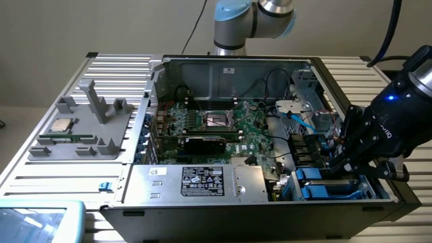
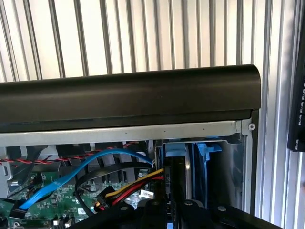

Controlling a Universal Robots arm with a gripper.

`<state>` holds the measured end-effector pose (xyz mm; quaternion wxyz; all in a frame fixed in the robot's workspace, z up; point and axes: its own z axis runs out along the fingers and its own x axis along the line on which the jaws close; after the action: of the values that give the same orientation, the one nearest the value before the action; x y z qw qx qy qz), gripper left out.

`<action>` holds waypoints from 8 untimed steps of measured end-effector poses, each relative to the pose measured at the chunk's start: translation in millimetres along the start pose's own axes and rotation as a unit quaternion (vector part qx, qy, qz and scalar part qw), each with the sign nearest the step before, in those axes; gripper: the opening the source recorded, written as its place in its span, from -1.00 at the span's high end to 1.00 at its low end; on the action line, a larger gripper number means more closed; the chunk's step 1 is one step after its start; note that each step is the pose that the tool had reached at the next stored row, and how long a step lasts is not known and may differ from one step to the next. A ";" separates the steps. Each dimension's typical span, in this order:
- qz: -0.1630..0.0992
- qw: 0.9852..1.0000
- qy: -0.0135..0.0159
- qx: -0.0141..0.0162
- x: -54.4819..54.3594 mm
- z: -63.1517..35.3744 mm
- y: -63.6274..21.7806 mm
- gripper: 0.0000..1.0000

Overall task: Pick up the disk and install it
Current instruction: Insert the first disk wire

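Hanging over the drive bay at the corner of the open computer case [image 1: 229, 66] nearest the exterior view's lower right, the pincer [image 1: 357, 169] sits low among the blue plastic parts there. It is nearly closed, but whether it is clamped on anything cannot be told. The disk [image 1: 316, 178], recognisable by its blue side rails, lies in that bay directly beneath the pincer, beside the large silver box [image 1: 202, 182] with the black-and-white label. The green motherboard [image 1: 223, 126] fills the middle of the case. On the slatted bench [image 1: 40, 174], towards the exterior view's left, a grey fixture [image 1: 94, 126] carries the small square processor chip [image 1: 62, 125], well apart from the case. From the wrist view, the case's black rim [image 2: 128, 93] runs across, with a blue cable [image 2: 71, 176] and a yellow, red and black wire bundle [image 2: 136, 182] below it, next to a blue tab [image 2: 208, 147].
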<state>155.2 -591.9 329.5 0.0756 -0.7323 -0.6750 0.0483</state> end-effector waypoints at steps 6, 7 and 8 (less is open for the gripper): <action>0.000 1.000 0.000 0.000 0.1 -2.6 -0.5 0.16; 0.000 1.000 0.000 0.000 0.1 -4.6 -0.9 0.16; 0.000 1.000 0.000 0.000 0.2 -7.3 -1.4 0.04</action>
<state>155.1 -591.9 337.0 0.0756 -0.7323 -0.6750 0.0485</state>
